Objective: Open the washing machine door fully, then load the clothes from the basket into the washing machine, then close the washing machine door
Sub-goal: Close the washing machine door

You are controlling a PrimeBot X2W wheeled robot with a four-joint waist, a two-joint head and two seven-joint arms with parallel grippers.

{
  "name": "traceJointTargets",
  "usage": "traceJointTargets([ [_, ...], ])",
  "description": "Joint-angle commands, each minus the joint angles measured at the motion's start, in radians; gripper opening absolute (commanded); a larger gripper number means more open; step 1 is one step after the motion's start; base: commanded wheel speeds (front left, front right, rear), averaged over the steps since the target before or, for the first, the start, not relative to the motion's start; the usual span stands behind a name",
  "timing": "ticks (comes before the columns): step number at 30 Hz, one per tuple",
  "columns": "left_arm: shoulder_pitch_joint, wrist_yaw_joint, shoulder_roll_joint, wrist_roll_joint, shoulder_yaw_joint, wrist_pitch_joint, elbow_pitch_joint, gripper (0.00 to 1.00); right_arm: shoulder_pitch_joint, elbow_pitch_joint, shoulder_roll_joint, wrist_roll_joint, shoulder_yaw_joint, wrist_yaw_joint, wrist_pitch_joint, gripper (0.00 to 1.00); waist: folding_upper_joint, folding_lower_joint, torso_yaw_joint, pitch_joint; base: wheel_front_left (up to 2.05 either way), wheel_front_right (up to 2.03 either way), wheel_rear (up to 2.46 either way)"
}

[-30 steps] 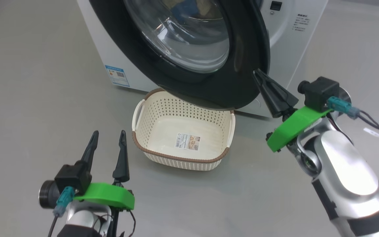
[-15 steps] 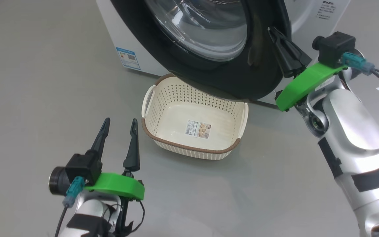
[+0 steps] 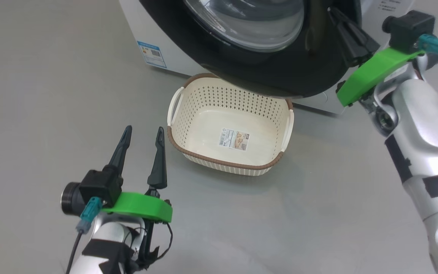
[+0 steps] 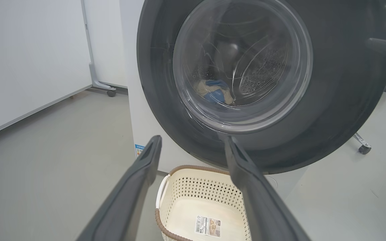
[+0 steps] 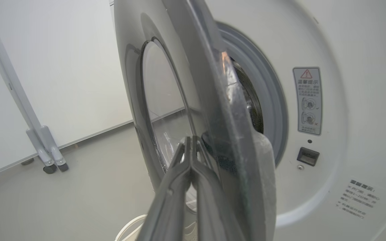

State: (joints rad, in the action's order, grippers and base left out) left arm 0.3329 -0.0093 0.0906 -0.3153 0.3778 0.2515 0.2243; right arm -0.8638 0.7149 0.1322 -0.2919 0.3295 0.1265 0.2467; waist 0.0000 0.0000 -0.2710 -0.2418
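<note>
Against the outer face of the large round black-rimmed glass washing machine door (image 3: pixel 310 68), near its free edge, the right gripper (image 3: pixel 335 15) sets clenched, empty fingers, apparently to push it shut. Cream and blue clothes (image 4: pixel 214 92) lie in the steel drum (image 4: pixel 263 67) of the white front-loading washing machine (image 3: pixel 139 26). The cream perforated plastic basket (image 3: pixel 203 102) sits empty on the floor beneath the door, with the left gripper (image 3: pixel 144 131) beside it, spread and idle.

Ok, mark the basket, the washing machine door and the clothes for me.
basket (image 3: pixel 234 99): head view, perforated far wall.
washing machine door (image 4: pixel 340 100): left wrist view, dark rim right of the glass.
clothes (image 4: pixel 214 95): left wrist view, blue piece seen through the glass.
</note>
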Motion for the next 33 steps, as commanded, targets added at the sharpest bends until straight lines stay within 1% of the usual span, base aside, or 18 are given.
traceJointTargets([
  [1,0.047,-0.007,0.003,0.014,-0.043,0.01,-0.032,1.0,-0.063,-0.007,0.022,-0.005,-0.02,0.004,0.01,0.0,0.0,0.0,-0.007,-0.017,0.0,0.0,0.0],
  [5,0.058,-0.015,-0.011,0.023,-0.047,0.01,-0.033,1.0,-0.109,0.028,0.052,0.001,-0.044,0.004,0.012,0.0,0.0,0.0,-0.021,-0.044,0.0,0.0,0.0],
  [12,0.085,-0.02,-0.029,0.029,-0.05,0.01,-0.041,1.0,-0.202,0.086,0.076,0.002,-0.084,0.004,0.013,0.0,0.0,0.0,-0.041,-0.094,0.0,0.0,0.0],
  [19,0.12,-0.025,-0.038,0.034,-0.042,0.01,-0.049,1.0,-0.321,0.183,0.105,0.017,-0.102,0.004,0.014,0.0,0.0,0.0,-0.069,-0.143,0.0,0.0,0.0],
  [23,0.129,-0.024,-0.04,0.031,-0.031,0.01,-0.051,1.0,-0.361,0.22,0.118,0.026,-0.11,0.004,0.015,0.0,0.0,0.0,-0.079,-0.153,0.0,0.0,0.0],
  [29,0.138,-0.009,-0.04,0.02,-0.02,0.01,-0.057,1.0,-0.384,0.23,0.114,0.042,-0.107,0.004,0.015,0.0,0.0,0.0,-0.077,-0.161,0.0,0.0,0.0],
  [33,0.141,-0.004,-0.04,0.021,-0.021,0.01,-0.053,1.0,-0.367,0.207,0.089,0.038,-0.087,0.004,0.015,0.0,0.0,0.0,-0.07,-0.16,0.0,0.0,0.0],
])
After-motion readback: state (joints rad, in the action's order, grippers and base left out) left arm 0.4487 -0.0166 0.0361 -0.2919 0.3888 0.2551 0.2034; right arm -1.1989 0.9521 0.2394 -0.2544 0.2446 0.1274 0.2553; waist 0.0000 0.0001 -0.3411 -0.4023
